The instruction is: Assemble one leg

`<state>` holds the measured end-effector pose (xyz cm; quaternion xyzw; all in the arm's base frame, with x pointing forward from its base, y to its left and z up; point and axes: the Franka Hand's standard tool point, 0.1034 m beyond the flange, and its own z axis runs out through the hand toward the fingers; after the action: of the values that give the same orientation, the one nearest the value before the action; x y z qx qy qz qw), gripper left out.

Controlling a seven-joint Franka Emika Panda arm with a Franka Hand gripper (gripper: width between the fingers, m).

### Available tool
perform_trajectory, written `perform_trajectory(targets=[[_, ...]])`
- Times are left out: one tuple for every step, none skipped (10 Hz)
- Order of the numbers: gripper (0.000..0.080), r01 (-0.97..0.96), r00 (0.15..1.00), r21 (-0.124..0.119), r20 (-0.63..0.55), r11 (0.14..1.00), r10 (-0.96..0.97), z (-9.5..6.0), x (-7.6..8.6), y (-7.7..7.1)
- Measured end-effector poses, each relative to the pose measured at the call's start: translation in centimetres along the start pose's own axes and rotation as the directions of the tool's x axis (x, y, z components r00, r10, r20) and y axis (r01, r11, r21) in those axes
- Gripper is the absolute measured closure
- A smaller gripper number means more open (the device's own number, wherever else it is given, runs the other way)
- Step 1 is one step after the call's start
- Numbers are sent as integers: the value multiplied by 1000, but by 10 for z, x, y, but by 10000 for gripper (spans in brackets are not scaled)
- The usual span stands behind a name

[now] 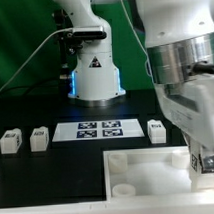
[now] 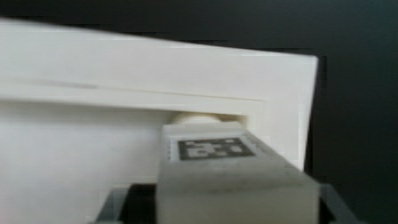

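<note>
My gripper point(image 2: 226, 196) is shut on a leg point(image 2: 221, 165), a small white blocky peg with a black-and-white tag on its face. Its rounded tip point(image 2: 199, 121) points at the edge of the large white tray point(image 2: 107, 70), close under the rim; I cannot tell whether they touch. In the exterior view the gripper point(image 1: 204, 162) hangs over the tray's point(image 1: 137, 159) right side with the tagged leg point(image 1: 208, 162) between the fingers. Three more legs stand on the black table: two at the left point(image 1: 10, 140) point(image 1: 39, 138) and one to the right of the marker board point(image 1: 157, 130).
The marker board point(image 1: 96, 128) lies flat behind the tray. The robot's white base point(image 1: 94, 75) stands at the back centre. My own arm point(image 1: 184, 62) fills the exterior view's right side and hides the table behind it.
</note>
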<state>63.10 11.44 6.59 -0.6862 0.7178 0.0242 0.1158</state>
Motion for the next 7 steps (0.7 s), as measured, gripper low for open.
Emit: perform_trajectory(targets=[[502, 67, 998, -3, 0, 998, -67, 0, -1, 0], [416, 95, 996, -4, 0, 996, -95, 1, 0, 1], [416, 123, 992, -10, 0, 992, -123, 1, -1, 2], [235, 268, 963, -29, -1, 963, -268, 1, -3, 4], [168, 466, 885, -35, -5, 884, -466, 1, -3, 4], [168, 580, 814, -41, -6, 813, -581, 1, -4, 4], [153, 665, 746, -42, -2, 745, -666, 2, -2, 4]])
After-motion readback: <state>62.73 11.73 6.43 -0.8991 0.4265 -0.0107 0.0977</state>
